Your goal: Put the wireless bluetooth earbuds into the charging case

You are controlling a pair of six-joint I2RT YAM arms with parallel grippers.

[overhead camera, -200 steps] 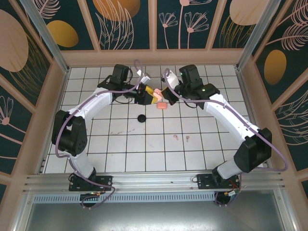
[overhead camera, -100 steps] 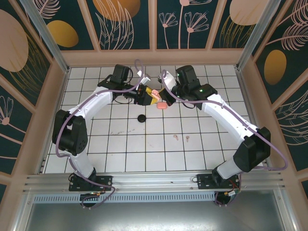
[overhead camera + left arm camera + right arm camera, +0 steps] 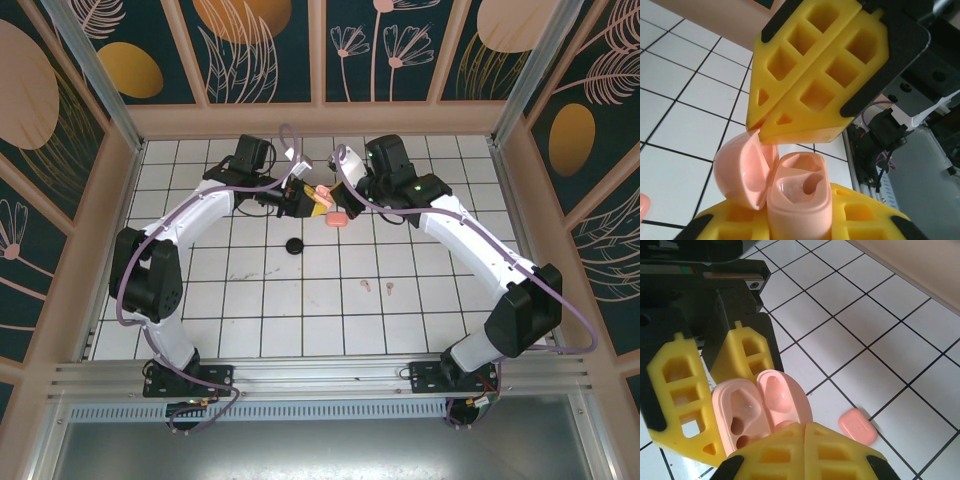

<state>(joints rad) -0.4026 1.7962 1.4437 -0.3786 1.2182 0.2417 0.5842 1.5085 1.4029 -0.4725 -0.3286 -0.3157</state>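
An open pale pink charging case (image 3: 799,200) stands between the yellow fingers of my left gripper (image 3: 800,227), which is shut on its body. Its lid (image 3: 742,167) is swung back and both sockets look empty. My right gripper (image 3: 805,432) is shut, its yellow tips against the edge of the lid (image 3: 782,397). In the top view the two grippers, left (image 3: 303,199) and right (image 3: 330,189), meet over the back middle of the floor with the case (image 3: 320,193) between them. Two pink earbuds (image 3: 367,287) lie on the tiles nearer the arm bases, well apart from both grippers.
A second, closed pink case (image 3: 336,218) lies on the tiles just below the grippers, and it appears again (image 3: 857,426) beside my right fingers. A small black case (image 3: 293,245) lies to the front left of it. Wooden walls (image 3: 130,150) ring the white tiled floor.
My left jaws have closed in on the pink case. My right gripper has shifted a little left, up to the lid. The earbuds and the other cases have not moved.
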